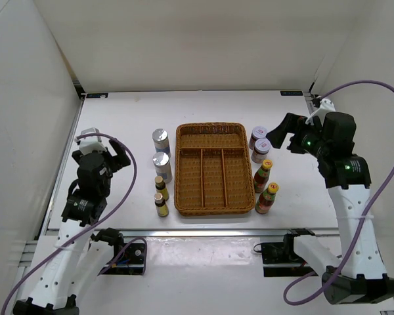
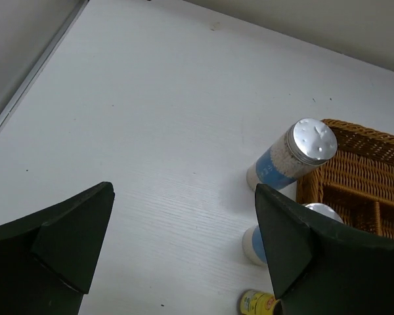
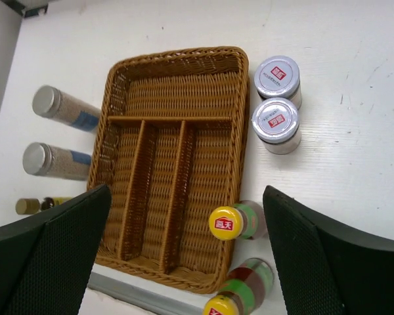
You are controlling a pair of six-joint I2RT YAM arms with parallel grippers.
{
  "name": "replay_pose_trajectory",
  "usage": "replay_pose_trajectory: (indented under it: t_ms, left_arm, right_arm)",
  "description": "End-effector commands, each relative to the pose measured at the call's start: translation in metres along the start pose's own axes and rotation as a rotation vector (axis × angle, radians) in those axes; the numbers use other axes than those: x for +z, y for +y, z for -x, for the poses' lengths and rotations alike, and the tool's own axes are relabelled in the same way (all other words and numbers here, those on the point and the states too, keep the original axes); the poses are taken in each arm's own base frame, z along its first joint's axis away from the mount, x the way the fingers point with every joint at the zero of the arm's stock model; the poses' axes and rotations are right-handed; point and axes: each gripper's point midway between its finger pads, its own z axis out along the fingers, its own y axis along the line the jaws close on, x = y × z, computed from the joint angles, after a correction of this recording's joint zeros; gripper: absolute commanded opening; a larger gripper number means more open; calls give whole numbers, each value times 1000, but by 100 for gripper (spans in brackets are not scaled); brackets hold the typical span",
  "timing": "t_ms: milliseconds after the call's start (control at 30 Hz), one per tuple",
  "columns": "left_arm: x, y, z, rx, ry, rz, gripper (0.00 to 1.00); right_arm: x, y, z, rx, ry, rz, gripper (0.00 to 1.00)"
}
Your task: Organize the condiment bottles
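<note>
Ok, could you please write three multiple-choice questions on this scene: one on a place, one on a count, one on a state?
1. Relative to the wicker tray, where do the two silver-topped shakers stand?
A) inside it
B) outside it, on its left
C) outside it, on its right

2. How many compartments does the tray have?
A) two
B) four
C) six

3. What is the state of the right gripper?
A) open, holding nothing
B) shut on a jar
C) shut on a sauce bottle

Answers:
1 B: both stand beside the left rim.
2 B: one wide section at the far end, three long ones.
3 A: it is spread wide and grips nothing.
</note>
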Motion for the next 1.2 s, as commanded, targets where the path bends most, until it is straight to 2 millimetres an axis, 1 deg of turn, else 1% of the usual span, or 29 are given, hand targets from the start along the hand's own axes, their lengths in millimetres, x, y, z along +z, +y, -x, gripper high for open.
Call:
replay_pose_trajectory:
  t_ms: [0, 33, 67, 133, 167, 200, 233, 300, 333, 367, 400, 433, 467, 500, 600, 667, 700, 733, 767, 800, 833, 933, 967, 1033, 1067, 1167]
  left_arm:
    - [-3, 10, 13, -57, -54, 72, 99]
    - [-1, 7, 10, -50, -43, 65, 99]
    - [-2, 2, 9, -47, -37, 43, 99]
    - [-3, -5, 7, -43, -30, 15, 99]
    - [-4, -11, 5, -40, -23, -11, 99]
    - [-2, -13, 3, -36, -12, -19, 99]
    - [-3, -15, 2, -34, -10, -28, 99]
    - [-3, -19, 1, -41, -5, -46, 99]
    - [-4, -21, 1, -41, -2, -56, 99]
    - [-3, -20, -3, -36, 6, -53, 99]
    - [-3, -20, -3, -36, 6, -53, 99]
    - [-4, -20, -1, -51, -2, -56, 99]
    - [-4, -20, -1, -51, -2, -56, 99]
    - [-4, -20, -5, -47, 6, -53, 99]
    - [-4, -20, -5, -47, 6, -53, 99]
    - [-4, -20, -5, -47, 6, -53, 99]
    - [-4, -20, -5, -47, 6, -53, 99]
    - [-4, -20, -5, -47, 6, -53, 99]
    - [-4, -20, -5, -47, 6, -53, 99]
    - [-4, -20, -5, -47, 6, -53, 99]
    - [-4, -20, -5, -47, 6, -53, 99]
    - [-3, -18, -5, -47, 3, -45, 99]
    - [-3, -18, -5, -47, 3, -44, 99]
    - [-3, -18, -5, -47, 3, -44, 99]
    - [-3, -18, -5, -47, 3, -44, 99]
    - [-3, -18, -5, -47, 3, -44, 99]
  right_arm:
    - [-8, -4, 5, 61, -34, -75, 99]
    - [-6, -9, -1, 111, -20, -105, 99]
    - [-5, -13, -16, 159, 26, -125, 99]
    - [-1, 1, -27, 114, 77, -31, 99]
    - [1, 2, -35, 121, 102, -16, 99]
    - [-3, 2, -38, 122, 107, -17, 99]
    - [-1, -2, -47, 124, 130, -35, 99]
    - [-8, -8, -59, 140, 166, -87, 99]
    - [-11, -13, -68, 150, 204, -114, 99]
    - [-14, -11, -75, 149, 231, -114, 97]
    - [-17, -11, -76, 152, 243, -118, 96]
    - [-17, -12, -83, 152, 277, -130, 95]
    - [-22, -10, -94, 161, 320, -136, 93]
    - [-24, -10, -98, 176, 337, -147, 92]
    - [-29, -8, -116, 198, 395, -168, 90]
    - [-31, -8, -124, 221, 396, -185, 87]
    - [-29, -11, -134, 230, 420, -203, 84]
    - [-29, -11, -142, 244, 443, -218, 84]
    - [-27, -13, -148, 249, 459, -236, 82]
    - [-30, -19, -154, 245, 475, -278, 81]
    - [-28, -23, -163, 236, 512, -313, 79]
    - [-29, -30, -170, 219, 535, -388, 76]
    - [-31, -35, -171, 199, 532, -418, 76]
    - [-32, -36, -172, 196, 526, -442, 76]
    - [-34, -41, -176, 200, 530, -471, 76]
    - [-33, -42, -175, 204, 510, -494, 75]
